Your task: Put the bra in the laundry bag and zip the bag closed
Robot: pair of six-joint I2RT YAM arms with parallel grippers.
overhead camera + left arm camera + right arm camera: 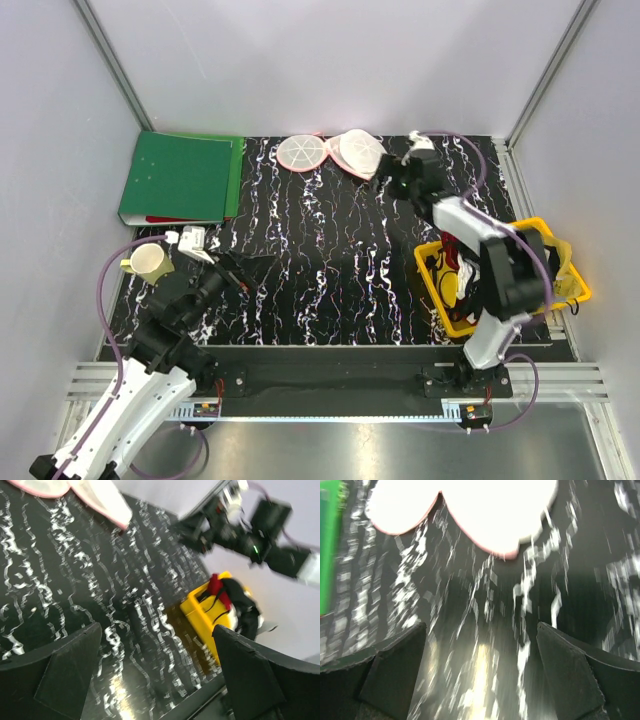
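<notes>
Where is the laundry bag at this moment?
In the top view, the laundry bag lies at the far edge of the mat, near centre, between the green folder and the right tool.

The laundry bag [465,510] is a blown-out blur, cut by the top edge. The right arm [510,265] hides much of the basket [437,290].

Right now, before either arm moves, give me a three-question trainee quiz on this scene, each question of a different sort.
1. True or false: the laundry bag lies nearer the right tool than the left tool.
2. Which side's arm stands beside the yellow basket? A left; B right; C neither.
3. Fill in: both tools are ____, with nothing between their fingers.

Key: 1 true; 2 B; 3 open.
</notes>
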